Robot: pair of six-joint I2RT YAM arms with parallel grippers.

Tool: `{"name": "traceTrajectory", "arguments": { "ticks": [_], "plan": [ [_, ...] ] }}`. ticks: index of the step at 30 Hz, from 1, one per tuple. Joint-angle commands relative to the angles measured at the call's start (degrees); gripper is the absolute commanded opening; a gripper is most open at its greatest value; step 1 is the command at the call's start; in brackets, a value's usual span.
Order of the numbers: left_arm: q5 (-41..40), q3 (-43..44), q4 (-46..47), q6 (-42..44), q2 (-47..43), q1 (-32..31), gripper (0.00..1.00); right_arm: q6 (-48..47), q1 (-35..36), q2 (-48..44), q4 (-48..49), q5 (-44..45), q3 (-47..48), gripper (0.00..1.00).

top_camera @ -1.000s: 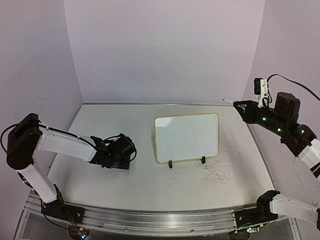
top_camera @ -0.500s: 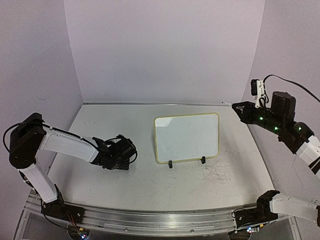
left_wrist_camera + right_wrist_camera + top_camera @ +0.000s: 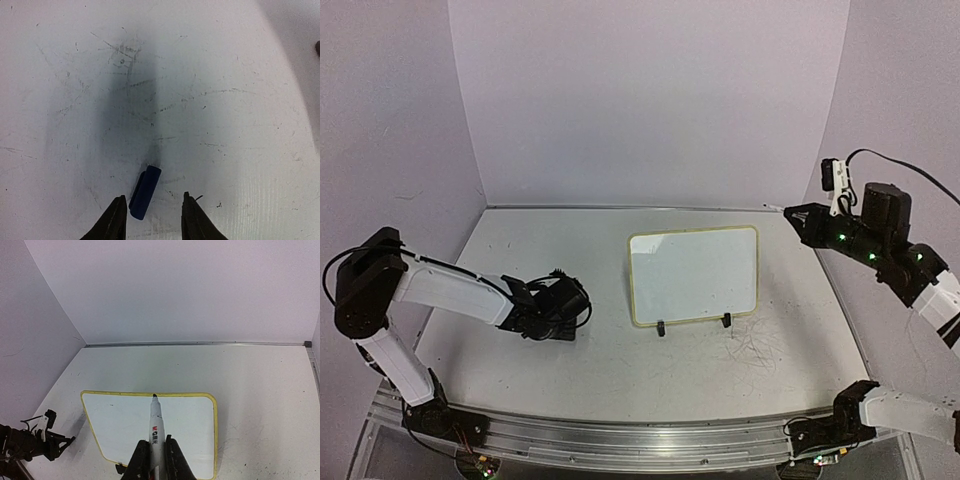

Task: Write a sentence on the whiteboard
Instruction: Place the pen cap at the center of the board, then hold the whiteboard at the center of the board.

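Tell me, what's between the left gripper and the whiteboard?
Bare scuffed tabletop, in the top view. The left wrist view shows a blue cap between its fingers.

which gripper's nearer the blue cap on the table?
Left. The left gripper hangs over the blue cap, open jaws either side; the right gripper, shut on the marker, is raised past the whiteboard.

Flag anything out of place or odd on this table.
A small blue cap lies loose on the scuffed table, between the open fingers of the left gripper. Dark scribbles mar the tabletop just beyond the near edge of the whiteboard.
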Motion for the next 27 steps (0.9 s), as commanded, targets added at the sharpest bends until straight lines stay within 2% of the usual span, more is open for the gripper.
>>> {"name": "traceTrajectory", "arguments": {
  "ticks": [1,7,14,20,23,27],
  "plan": [
    [-2.26,0.63,0.54,1.56,-4.9,-0.08,0.42,-0.12,0.05,-1.89,0.06,0.51,-0.98,0.0],
    [-1.87,2.0,0.45,2.83,-8.45,0.48,0.52,0.2,0.06,-2.63,0.04,0.59,-2.33,0.0],
    [1.63,3.41,0.71,7.37,-14.08,2.6,0.69,-0.14,-0.02,-3.66,-0.22,2.44,-2.44,0.0],
    [11.47,2.6,3.29,15.16,-21.82,6.94,0.92,-0.96,0.05,-3.1,-1.05,6.35,-2.12,0.0],
    [19.53,2.47,5.36,20.08,-25.12,11.2,0.95,-1.81,0.03,-1.69,-1.41,6.47,-1.39,0.0],
    [31.73,6.74,5.96,27.78,-24.32,17.1,0.96,-0.76,0.02,-0.12,-0.92,4.93,-1.37,0.0]
  ]
}}
